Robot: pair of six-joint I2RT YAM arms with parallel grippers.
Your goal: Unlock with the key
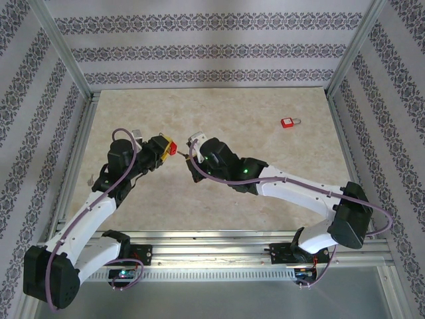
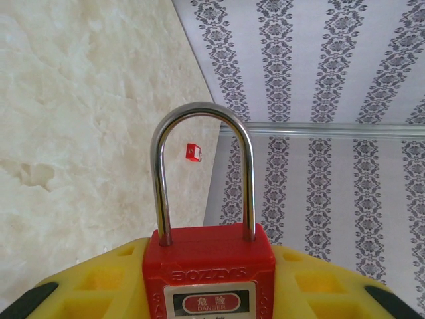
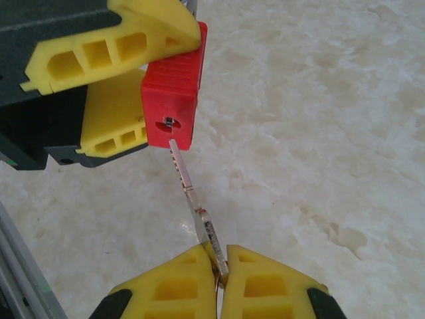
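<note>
Left end effector (image 1: 165, 146): partly spread and clamped on the padlock (image 2: 208, 262), held up off the desk (image 1: 219, 106), left of centre. The yellow ribbed pads sit on both sides of the body.

Padlock: boxy red plastic body with a DANGER label on the face toward the left wrist camera. The shackle (image 2: 202, 113) is a polished steel U with both legs seated in the body. In the left wrist view the long axis runs up the frame, shackle at the top. In the right wrist view the end face with the keyhole (image 3: 170, 122) is turned toward the key.

Key (image 3: 189, 193): thin flat metal blade, long axis running straight from the right end effector to the padlock, tip leading. The tip touches the red end face just below the keyhole, not inside it as far as I can tell.

Right end effector (image 3: 220, 266): pressed together, pinching the key's bow between its yellow pads, just right of the padlock.

Second padlock (image 1: 288, 123): small and red, lying on the desk at far right, well apart from both arms.

Desk: beige marble-look surface, matte. Walls (image 1: 199, 53): striped, patterned paper.
</note>
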